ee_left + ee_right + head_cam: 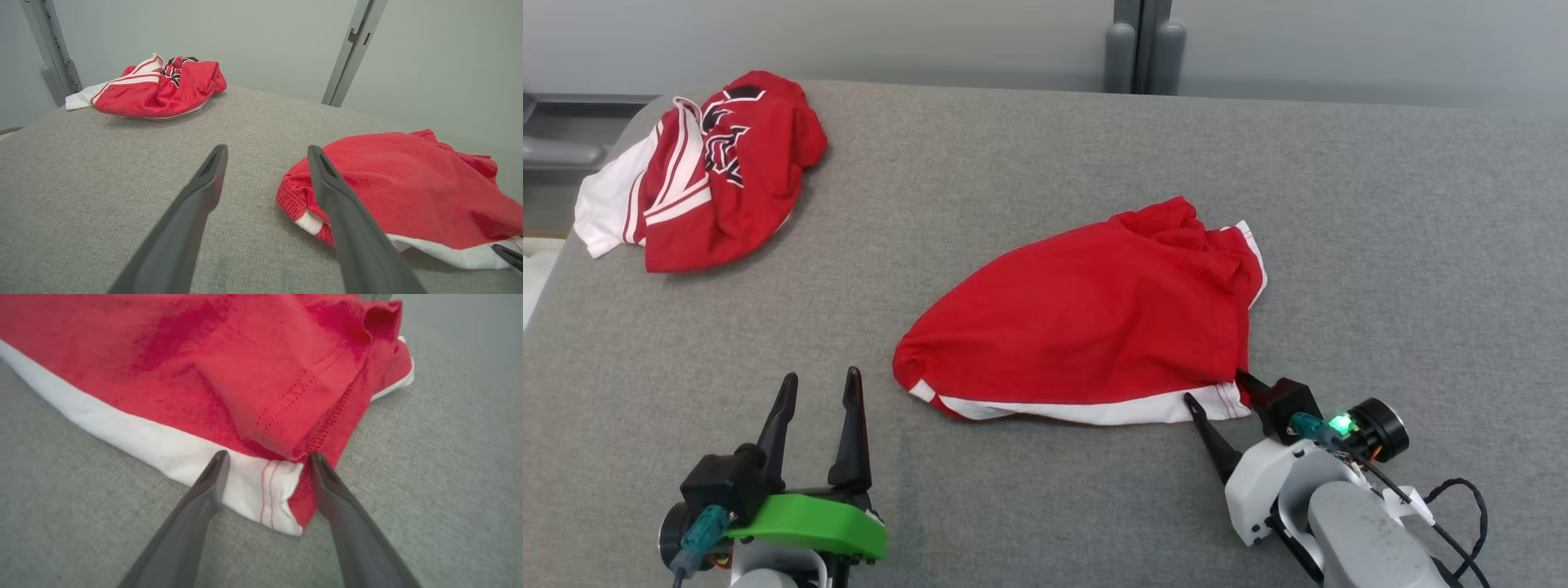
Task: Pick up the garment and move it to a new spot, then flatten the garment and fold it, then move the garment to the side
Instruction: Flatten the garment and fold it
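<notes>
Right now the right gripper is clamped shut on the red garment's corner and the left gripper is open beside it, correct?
Not quite: the right gripper is open, straddling the white-hemmed corner of the red garment, as the right wrist view shows. The left gripper is open beside it.

light: bright, even | shadows: soft, faint | blur: right wrist view slightly soft
</notes>
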